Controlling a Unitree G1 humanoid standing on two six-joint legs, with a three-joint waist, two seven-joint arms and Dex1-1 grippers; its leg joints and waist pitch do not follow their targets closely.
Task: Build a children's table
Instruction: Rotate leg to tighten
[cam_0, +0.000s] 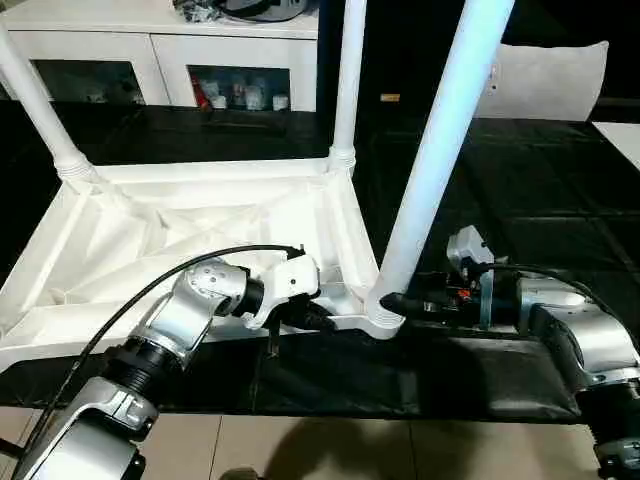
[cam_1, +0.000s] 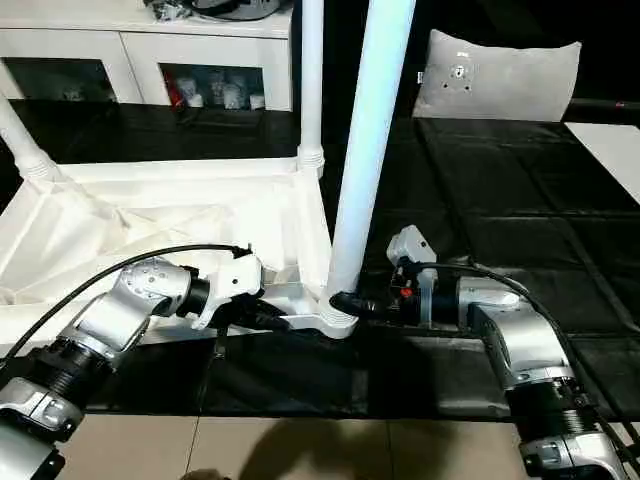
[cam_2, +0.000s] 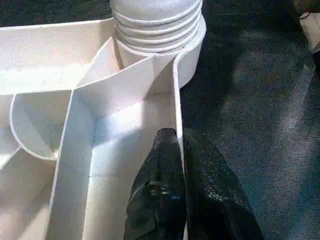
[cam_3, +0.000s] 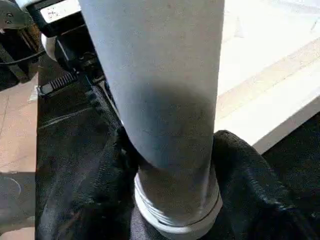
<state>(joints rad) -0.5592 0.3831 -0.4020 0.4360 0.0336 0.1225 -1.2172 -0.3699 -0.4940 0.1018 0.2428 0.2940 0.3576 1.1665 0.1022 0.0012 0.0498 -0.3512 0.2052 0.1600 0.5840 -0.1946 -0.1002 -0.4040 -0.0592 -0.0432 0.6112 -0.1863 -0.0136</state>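
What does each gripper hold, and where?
Left gripper pinches the tabletop's rim wall; right gripper clasps the near leg just above its socket.

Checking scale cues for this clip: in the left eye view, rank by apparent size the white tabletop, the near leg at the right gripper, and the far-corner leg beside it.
1. White tabletop, largest.
2. Near leg, held low down by the right gripper; it looks thick partly because it stands closest to the camera.
3. Far-corner leg, smallest.

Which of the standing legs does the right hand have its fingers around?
The near-corner leg, leaning toward the camera; the right hand brackets its base. The two far legs stand untouched.
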